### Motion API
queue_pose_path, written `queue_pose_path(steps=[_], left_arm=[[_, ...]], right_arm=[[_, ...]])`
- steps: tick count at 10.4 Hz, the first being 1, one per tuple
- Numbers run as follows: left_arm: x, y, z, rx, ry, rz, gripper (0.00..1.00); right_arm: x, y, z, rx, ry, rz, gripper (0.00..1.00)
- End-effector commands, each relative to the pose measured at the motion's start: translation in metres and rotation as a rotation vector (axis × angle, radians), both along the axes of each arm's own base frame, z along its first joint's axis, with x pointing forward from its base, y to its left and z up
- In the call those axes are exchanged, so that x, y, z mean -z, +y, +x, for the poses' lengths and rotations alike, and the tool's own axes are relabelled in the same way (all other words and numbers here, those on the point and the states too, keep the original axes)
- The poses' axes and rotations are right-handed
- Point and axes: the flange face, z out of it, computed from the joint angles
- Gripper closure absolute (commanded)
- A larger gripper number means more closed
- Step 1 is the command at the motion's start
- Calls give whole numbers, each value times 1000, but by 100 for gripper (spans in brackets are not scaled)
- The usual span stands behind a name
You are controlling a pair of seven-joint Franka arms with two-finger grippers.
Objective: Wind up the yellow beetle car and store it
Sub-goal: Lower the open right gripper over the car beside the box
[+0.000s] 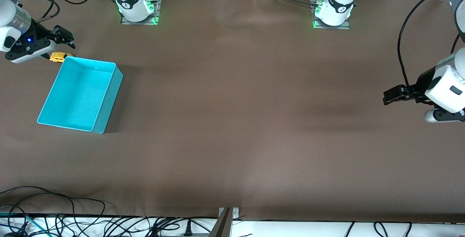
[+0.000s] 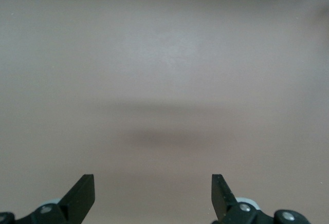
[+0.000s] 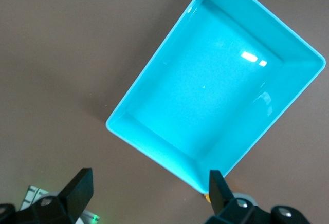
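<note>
Brown table [image 1: 232, 121], yellow beetle car [image 1: 60, 56] against cyan bin [image 1: 78, 95] rim, right hand [image 1: 64, 38] open above, left hand [image 1: 390, 95] open, waiting.

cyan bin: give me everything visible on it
The cyan bin is an open-topped rectangular tub, glossy like plastic, with walls sloping in toward a flat floor. It is empty and upright, standing askew on the brown table cover at the right arm's end. The yellow beetle car lies just outside its farther corner; contact unclear.
</note>
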Motion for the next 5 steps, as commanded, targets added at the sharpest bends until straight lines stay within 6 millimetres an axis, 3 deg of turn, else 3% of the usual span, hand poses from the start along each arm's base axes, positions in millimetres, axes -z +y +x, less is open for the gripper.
queue_pose_path(steps=[1, 3, 5], left_arm=[[-18, -19, -1, 46, -31, 6, 0], [-18, -37, -3, 76, -31, 5, 0], [-17, -38, -3, 76, -30, 5, 0]], right_arm=[[20, -14, 3, -86, 3, -4, 0], [31, -35, 1, -96, 17, 11, 0], [40, -52, -11, -118, 58, 36, 0]])
